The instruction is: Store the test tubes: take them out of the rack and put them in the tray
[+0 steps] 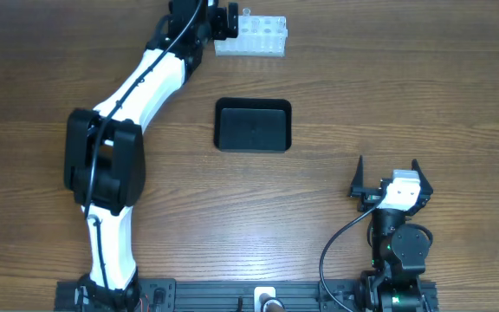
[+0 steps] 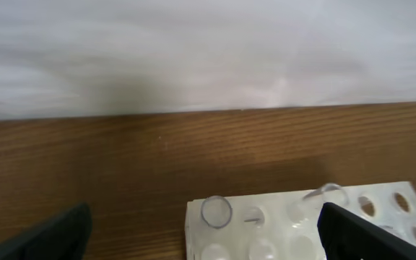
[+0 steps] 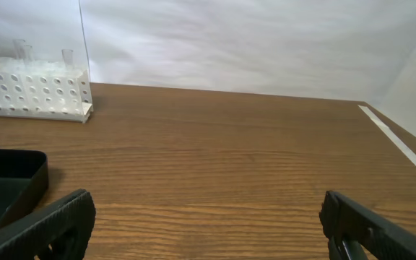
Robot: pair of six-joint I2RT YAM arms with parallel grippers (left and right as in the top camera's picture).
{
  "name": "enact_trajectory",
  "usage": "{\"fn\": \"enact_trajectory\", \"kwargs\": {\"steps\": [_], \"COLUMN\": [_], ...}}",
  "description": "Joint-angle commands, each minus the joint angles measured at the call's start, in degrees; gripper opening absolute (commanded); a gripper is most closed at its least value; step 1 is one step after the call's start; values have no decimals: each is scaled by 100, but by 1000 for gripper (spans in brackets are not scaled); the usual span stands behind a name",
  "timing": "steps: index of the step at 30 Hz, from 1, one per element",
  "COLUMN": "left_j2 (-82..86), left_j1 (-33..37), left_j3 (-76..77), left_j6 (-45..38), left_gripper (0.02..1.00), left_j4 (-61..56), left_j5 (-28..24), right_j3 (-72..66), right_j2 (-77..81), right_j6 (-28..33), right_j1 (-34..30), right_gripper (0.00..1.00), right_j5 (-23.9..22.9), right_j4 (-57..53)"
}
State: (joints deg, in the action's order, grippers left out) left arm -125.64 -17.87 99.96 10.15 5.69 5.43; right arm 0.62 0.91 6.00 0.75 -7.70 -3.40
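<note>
Brown wood-grain counter (image 1: 405, 87) runs back to a plain white wall (image 2: 208, 50). Near the middle of the counter lies a black tray (image 1: 253, 126). At 12 o'clock from the tray, well apart from it, a white rack (image 1: 251, 36) stands near the counter's far edge. Clear test tubes (image 2: 216, 211) stand upright in its holes; how many there are cannot be told.

The left arm reaches from its base up to the 9 o'clock end of the rack. The left hand (image 2: 206, 238) hangs over that end with its fingers spread wide, gripping nothing; whether they touch the rack cannot be told.

The right hand (image 1: 389, 179) is at about 4 o'clock from the tray, well apart from it and close to its own base. It points toward 12 o'clock, fingers wide and holding nothing, over bare wood.
</note>
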Motion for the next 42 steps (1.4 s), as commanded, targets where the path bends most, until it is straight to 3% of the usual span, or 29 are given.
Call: {"fn": "enact_trajectory", "kwargs": {"steps": [1, 14, 29, 42], "left_j2": [-393, -767, -820, -822], "left_j1": [-9, -59, -127, -170], "left_j3": [433, 737, 739, 739], "left_j6": [131, 256, 382, 382], "left_gripper": [996, 833, 489, 382], "left_j4": [136, 271, 179, 50], "left_j5": [68, 219, 216, 216], "right_j3": [-33, -33, -33, -33], "right_j2": [-52, -52, -52, -52], "right_j6": [-13, -13, -13, -13], "right_j1": [-46, -46, -46, -46], "right_gripper": [991, 991, 993, 993], "right_j5": [-55, -55, -55, -55], "right_j4": [-7, -7, -7, -7]}}
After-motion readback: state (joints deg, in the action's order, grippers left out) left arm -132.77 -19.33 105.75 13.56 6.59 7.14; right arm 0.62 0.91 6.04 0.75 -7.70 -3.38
